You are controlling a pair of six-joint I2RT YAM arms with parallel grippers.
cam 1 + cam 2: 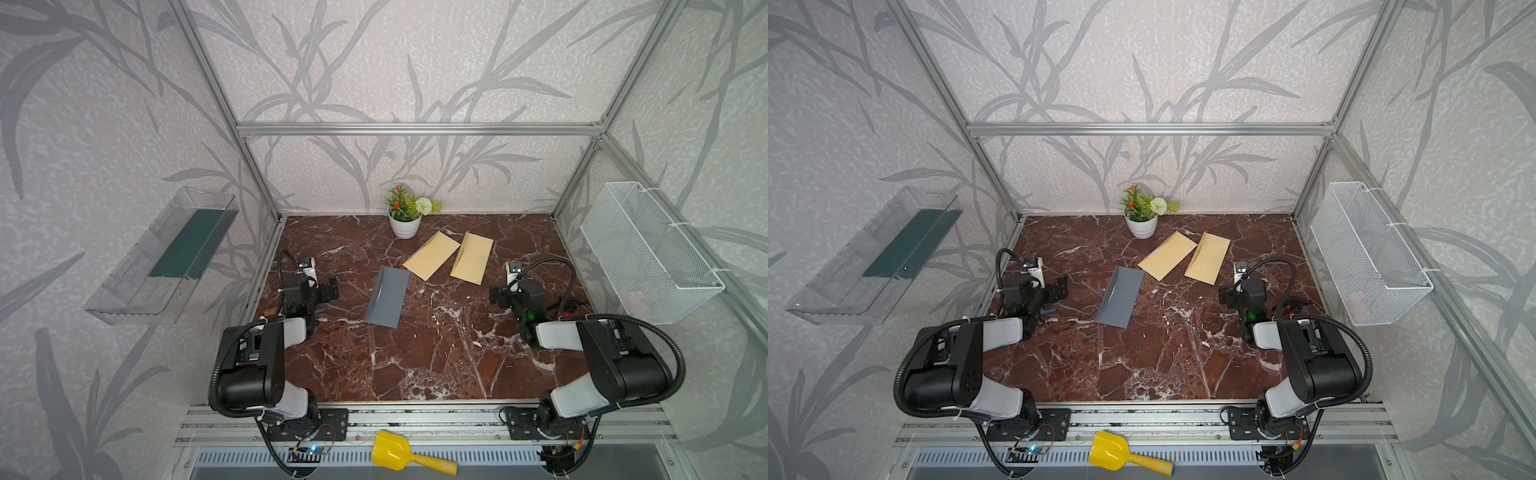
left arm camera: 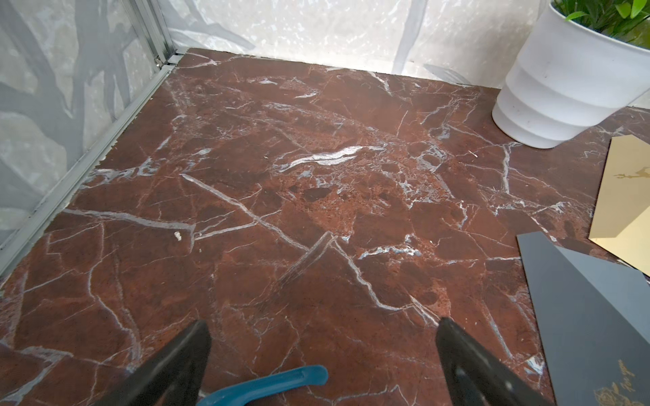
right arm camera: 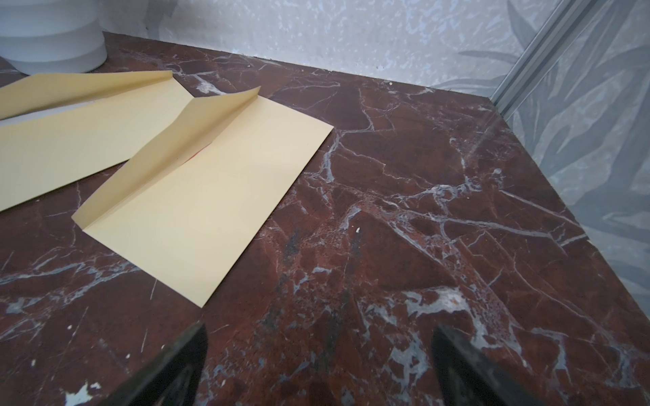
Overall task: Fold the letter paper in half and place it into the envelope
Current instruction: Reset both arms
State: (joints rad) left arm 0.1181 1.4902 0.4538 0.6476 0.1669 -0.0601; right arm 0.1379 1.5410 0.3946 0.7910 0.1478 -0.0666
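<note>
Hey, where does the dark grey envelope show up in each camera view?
Both top views: the grey envelope lies mid-way across the marble table, slightly toward the robot's left.
Left wrist: at the lower right edge, partly cut off.
Right wrist: not in it.
Shared landmark: the white plant pot, seen in all four views.

The table [image 1: 415, 357] carries three envelopes: two tan envelopes [image 1: 431, 255] [image 1: 471, 258] and one grey envelope [image 1: 386, 297]. There is one potted plant [image 1: 405, 216], one yellow scoop [image 1: 392, 453], one wire basket [image 1: 648, 253] and one clear tray [image 1: 166, 257]. There are two claws: the left claw [image 1: 328, 291] and the right claw [image 1: 496, 296].
</note>
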